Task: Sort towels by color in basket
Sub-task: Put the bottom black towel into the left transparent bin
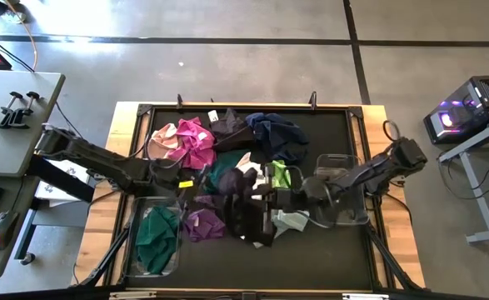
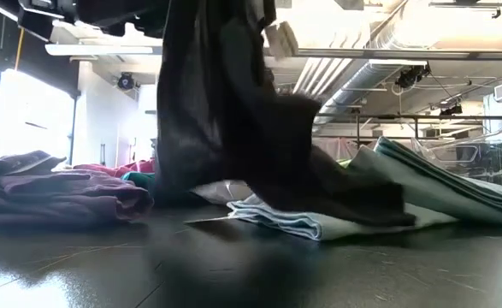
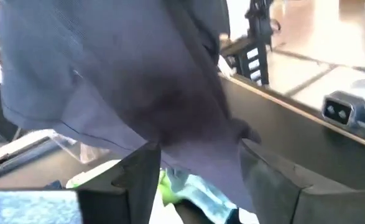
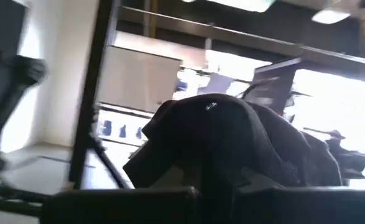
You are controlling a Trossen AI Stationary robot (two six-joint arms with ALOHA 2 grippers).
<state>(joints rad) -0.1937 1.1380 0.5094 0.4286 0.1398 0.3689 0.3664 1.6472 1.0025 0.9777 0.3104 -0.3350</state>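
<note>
While clamped between both end effectors, hangs above the surface (image 1: 352, 250): a black towel (image 1: 248, 218), near the middle of the towel pile. Left end effector (image 1: 196, 182) closed on the black towel from the pile's pink side; right end effector (image 1: 279, 198) closed on the same towel from the lime side. Seen from table height as a dark sheet (image 2: 225, 111) draped down, lower edge touching a pale mint towel (image 2: 319, 224). Just beside the black towel: purple towel (image 1: 202, 225), lime towel (image 1: 279, 175), pale mint towel. Farther back from it: magenta towel (image 1: 196, 142), pink towel (image 1: 165, 136), navy towel (image 1: 277, 133). Beyond the purple towel, in a clear basket (image 1: 136, 208): dark green towel (image 1: 157, 237).
</note>
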